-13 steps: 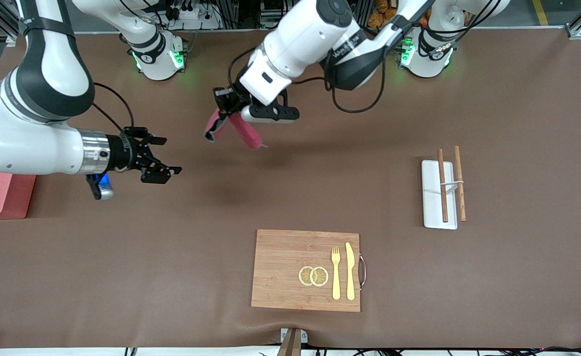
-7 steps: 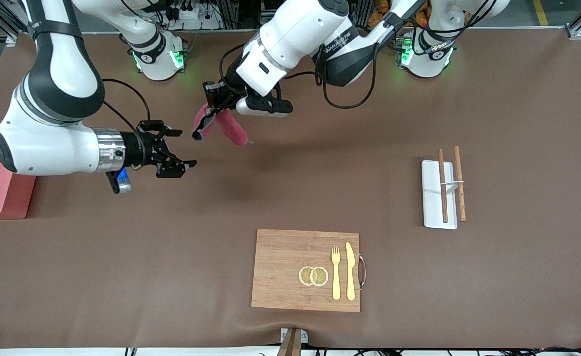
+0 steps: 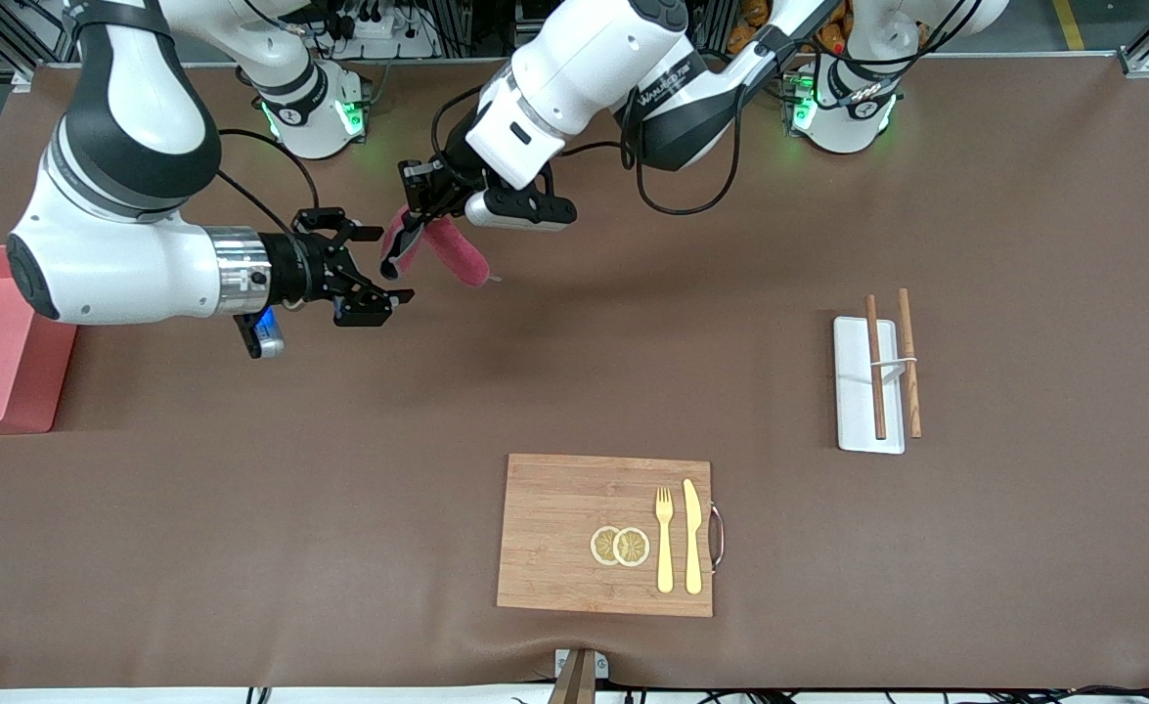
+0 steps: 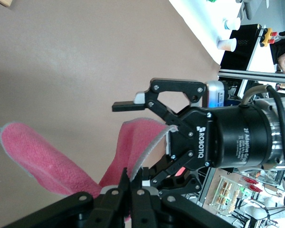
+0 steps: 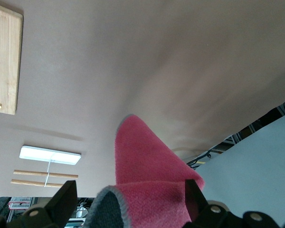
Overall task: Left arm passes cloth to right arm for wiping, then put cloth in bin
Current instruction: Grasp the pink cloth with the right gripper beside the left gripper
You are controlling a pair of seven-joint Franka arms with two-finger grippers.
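The left arm reaches from its base toward the right arm's end, and my left gripper (image 3: 422, 213) (image 4: 133, 184) is shut on the pink-red cloth (image 3: 459, 258) (image 4: 40, 159) in the air over the brown table. The cloth hangs in two flaps, grey reverse showing on one. The right arm comes in level from beside the bin (image 3: 38, 396). My right gripper (image 3: 390, 262) (image 5: 132, 205) is open, its fingers on either side of one hanging flap of the cloth (image 5: 147, 164) without pinching it. In the left wrist view one of its fingers (image 4: 126, 106) shows just past the flap.
A wooden board (image 3: 554, 528) (image 5: 2, 57) with lemon slices, a yellow fork and a knife lies near the front camera. A white tray (image 3: 853, 411) (image 5: 50, 154) with brown chopsticks sits toward the left arm's end. Both arm bases stand along the table's back edge.
The right arm has swung from beside the bin toward the cloth, and its open fingers now straddle a flap. The left gripper carried the cloth slightly toward the right arm, then held still.
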